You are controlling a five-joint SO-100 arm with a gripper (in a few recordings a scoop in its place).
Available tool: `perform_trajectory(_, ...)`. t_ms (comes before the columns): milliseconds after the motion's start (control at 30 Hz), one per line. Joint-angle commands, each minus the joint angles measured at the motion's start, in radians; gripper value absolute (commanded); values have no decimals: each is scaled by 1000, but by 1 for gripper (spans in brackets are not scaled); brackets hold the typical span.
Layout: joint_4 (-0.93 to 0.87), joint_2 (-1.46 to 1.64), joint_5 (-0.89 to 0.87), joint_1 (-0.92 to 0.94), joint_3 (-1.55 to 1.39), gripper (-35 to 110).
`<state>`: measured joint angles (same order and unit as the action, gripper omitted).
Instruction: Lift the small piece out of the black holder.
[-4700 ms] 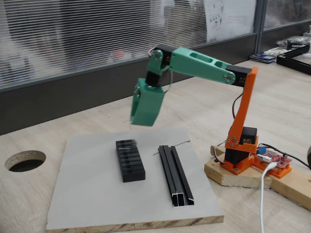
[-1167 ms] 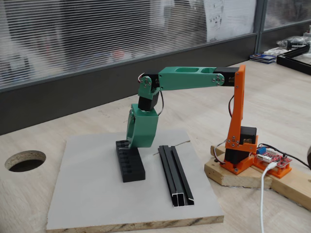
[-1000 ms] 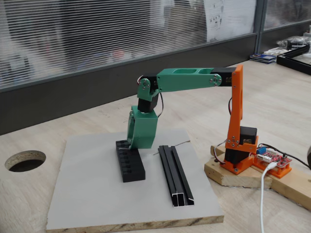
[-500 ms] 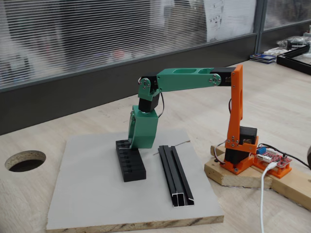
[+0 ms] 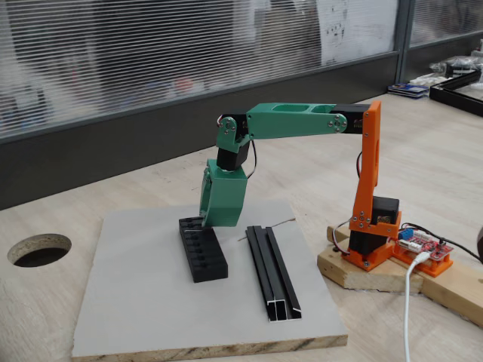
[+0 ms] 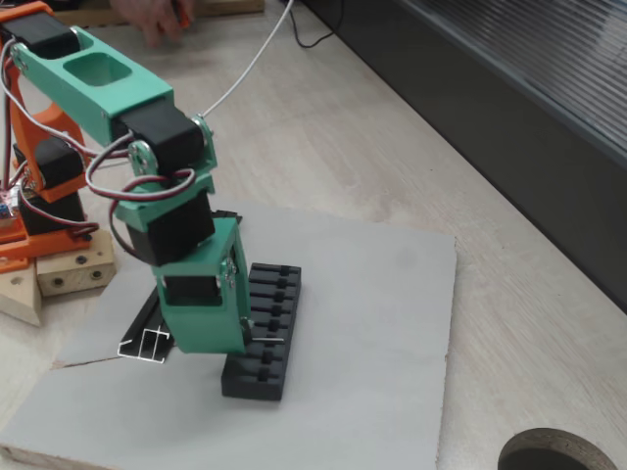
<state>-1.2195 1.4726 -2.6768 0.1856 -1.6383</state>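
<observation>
The black holder [image 5: 202, 249] [image 6: 265, 333] lies on a grey board, its slotted top facing up. My green gripper [image 5: 206, 223] [image 6: 241, 344] points straight down over the holder's far end in one fixed view and over its near half in the other. A thin grey sliver, the small piece [image 6: 266, 340], sticks out sideways from the gripper's tip just above the holder's slots. The jaws are partly open. In the fixed view from the front the piece still shows at the gripper's tip.
A long thin black rail [image 5: 272, 271] [image 6: 147, 328] lies on the grey board [image 5: 136, 302] [image 6: 392, 284] beside the holder. The orange arm base [image 5: 373, 241] stands on a wooden block to the right. A round hole [image 5: 39, 249] is cut in the table.
The gripper came down from well above the board to the holder's end. In the last half second it has risen slightly; the holder has stayed put.
</observation>
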Motion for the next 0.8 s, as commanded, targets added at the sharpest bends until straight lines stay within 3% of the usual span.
perform_trajectory(0,11,51,-8,-3,9,28)
perform_trajectory(767,14,32,-8,-3,6,28)
